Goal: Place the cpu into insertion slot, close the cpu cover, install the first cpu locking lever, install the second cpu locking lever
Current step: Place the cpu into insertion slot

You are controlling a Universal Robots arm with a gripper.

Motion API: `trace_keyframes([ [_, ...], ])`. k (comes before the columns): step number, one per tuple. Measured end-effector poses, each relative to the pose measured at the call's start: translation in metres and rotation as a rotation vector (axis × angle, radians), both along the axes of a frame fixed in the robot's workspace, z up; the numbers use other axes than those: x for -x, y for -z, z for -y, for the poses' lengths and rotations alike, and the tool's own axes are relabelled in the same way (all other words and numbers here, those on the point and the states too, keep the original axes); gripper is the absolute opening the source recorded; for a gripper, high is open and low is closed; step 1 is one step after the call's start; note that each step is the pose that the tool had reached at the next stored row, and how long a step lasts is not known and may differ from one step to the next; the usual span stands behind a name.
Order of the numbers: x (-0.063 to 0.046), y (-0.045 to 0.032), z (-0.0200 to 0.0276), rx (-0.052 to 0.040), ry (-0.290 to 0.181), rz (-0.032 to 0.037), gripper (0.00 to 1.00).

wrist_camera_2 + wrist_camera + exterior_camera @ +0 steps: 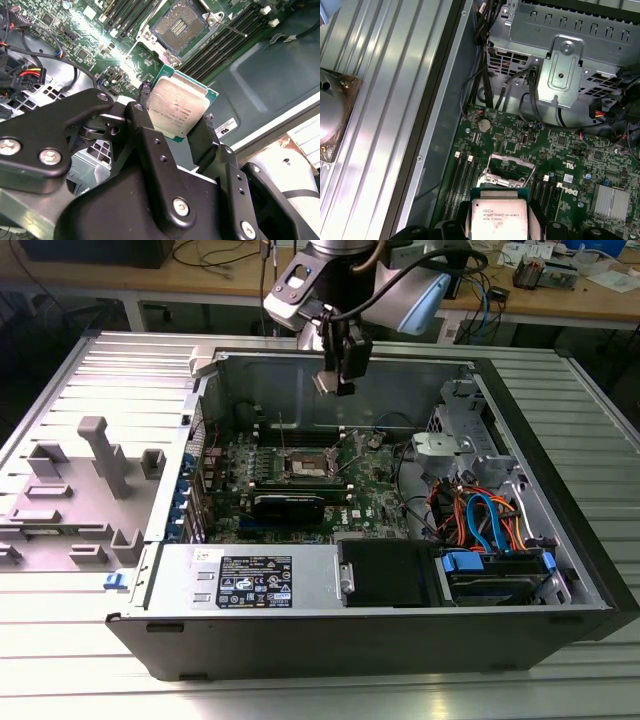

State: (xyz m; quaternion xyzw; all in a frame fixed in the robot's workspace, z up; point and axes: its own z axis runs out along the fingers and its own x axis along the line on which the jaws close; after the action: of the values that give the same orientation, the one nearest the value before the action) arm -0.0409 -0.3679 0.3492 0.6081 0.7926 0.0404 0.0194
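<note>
My gripper point(335, 380) hangs above the open computer case, over its back wall, shut on the cpu point(180, 110). The cpu is a silver-topped square chip with a green edge, pinched on two opposite sides by black fingers point(142, 120). It also shows between the fingertips in the first wrist view point(499, 220). The insertion slot point(179, 27) lies bare on the green motherboard below, some distance from the chip, and appears in the exterior view point(307, 462). The cpu cover point(509, 172) stands raised at the socket's edge. A thin wire lever point(235, 27) sticks out beside the socket.
Black memory slots point(225, 40) flank the socket. A black card point(288, 505) lies in front of it. A silver power supply point(250, 575) fills the case front. A drive cage with blue and orange cables point(490, 520) sits at the exterior view's right. Grey fixtures point(95, 465) stand outside, left.
</note>
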Motion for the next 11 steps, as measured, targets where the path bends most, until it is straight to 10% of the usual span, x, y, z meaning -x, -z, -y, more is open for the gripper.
trace_keyframes([
  [11,0.0075,0.0029,0.0,-0.0002,0.014,-0.0005,0.55],
])
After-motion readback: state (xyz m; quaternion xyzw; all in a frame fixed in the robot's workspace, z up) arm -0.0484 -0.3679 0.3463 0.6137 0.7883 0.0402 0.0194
